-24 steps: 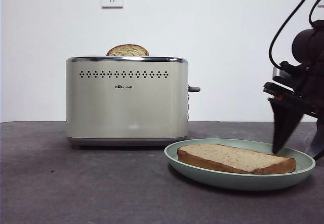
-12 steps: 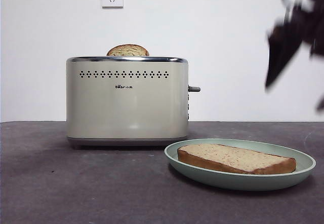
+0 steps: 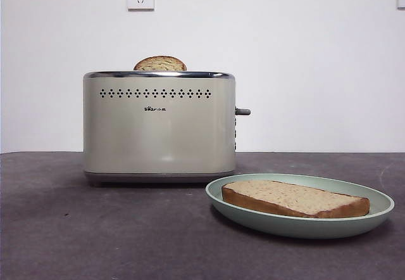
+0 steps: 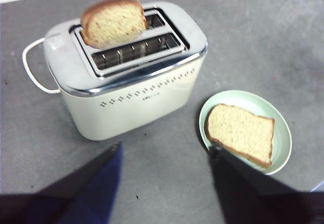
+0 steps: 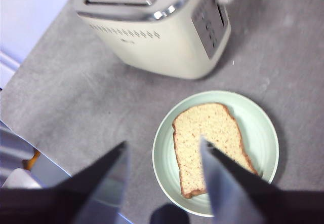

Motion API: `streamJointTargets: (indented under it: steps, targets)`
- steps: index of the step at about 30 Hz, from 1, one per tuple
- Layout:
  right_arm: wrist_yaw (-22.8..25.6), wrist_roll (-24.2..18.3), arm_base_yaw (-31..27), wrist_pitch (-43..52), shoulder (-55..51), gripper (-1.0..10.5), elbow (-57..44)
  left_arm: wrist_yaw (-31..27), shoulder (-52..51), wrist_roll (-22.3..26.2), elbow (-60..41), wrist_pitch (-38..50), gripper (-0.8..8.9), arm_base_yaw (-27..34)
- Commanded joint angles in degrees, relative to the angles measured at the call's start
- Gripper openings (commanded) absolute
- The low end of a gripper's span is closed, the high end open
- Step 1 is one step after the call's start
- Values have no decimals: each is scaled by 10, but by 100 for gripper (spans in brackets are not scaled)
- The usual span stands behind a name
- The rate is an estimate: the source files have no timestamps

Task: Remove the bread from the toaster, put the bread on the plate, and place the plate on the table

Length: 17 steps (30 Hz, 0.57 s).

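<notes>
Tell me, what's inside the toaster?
A second slice sticks out of one slot of the toaster; its lower part is hidden. The other slot looks empty.

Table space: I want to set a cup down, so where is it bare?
The table is bare in front of the toaster and on its side away from the plate. It is crowded only where the plate, holding the bread, sits close to the toaster's lever-side corner. Both hands are up off the table.

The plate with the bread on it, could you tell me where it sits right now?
In the front view the plate rests on the table, right of and nearer than the toaster, with the bread lying flat in it.
</notes>
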Motion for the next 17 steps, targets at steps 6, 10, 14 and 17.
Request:
streamJointTargets:
  steps: [6,10,14,17]
  targets:
    - [2,-5,0,-16,-22,-11,-2,-3,0,9,-11,14,-8,-2]
    - [2,-5,0,-16,-22,2,-2,-3,0,8,-11,13,-8,-2]
    - [4,-5,0,-16,-22,1,-2,-6,0,8,-11,14,-6,-1]
    - [4,-5,0,-16,-22,1,-2,-6,0,8,-11,14,-4,-1]
